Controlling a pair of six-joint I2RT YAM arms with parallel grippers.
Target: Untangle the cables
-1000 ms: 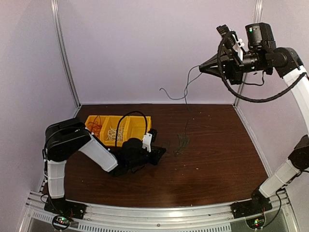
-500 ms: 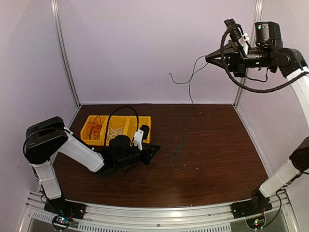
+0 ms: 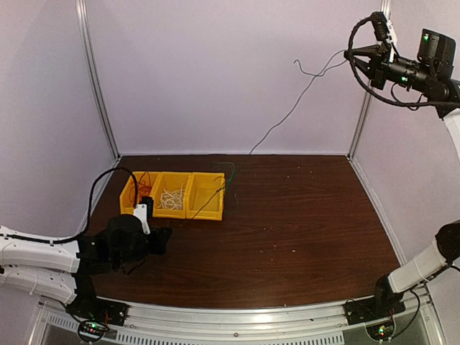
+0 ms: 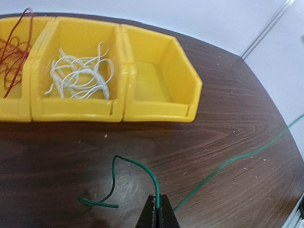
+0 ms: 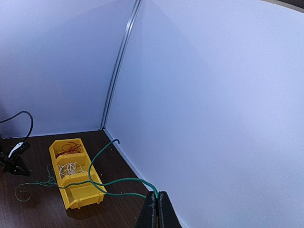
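So, table (image 3: 302,230): dark wood, far below the right fingers and just under the left ones.
Yellow bins (image 4: 156,111): three in a row, a little ahead of the left fingers. The one nearest the fingers is bare.
Right gripper (image 5: 156,199): raised high and clenched on a green cable (image 4: 156,192), which leaves the fingertips and sags down toward the bins.
Left gripper (image 4: 156,211): low over the wood, pinched tight on green cable too. A short curl lies just ahead and to the left of its tips.
Span between: one long strand seems to run from one pair of fingers to the other, though it is too thin in the top view to be sure.
Sorted wires: red wires (image 4: 14,47) in the bin farthest from the left fingers, white wires (image 4: 80,78) in the middle one.
Handling: probably very light, limp and springy — it keeps kinks and could slide through smooth pads under tension.
Where to hold: near an end, squarely across the pads — not on a loop.
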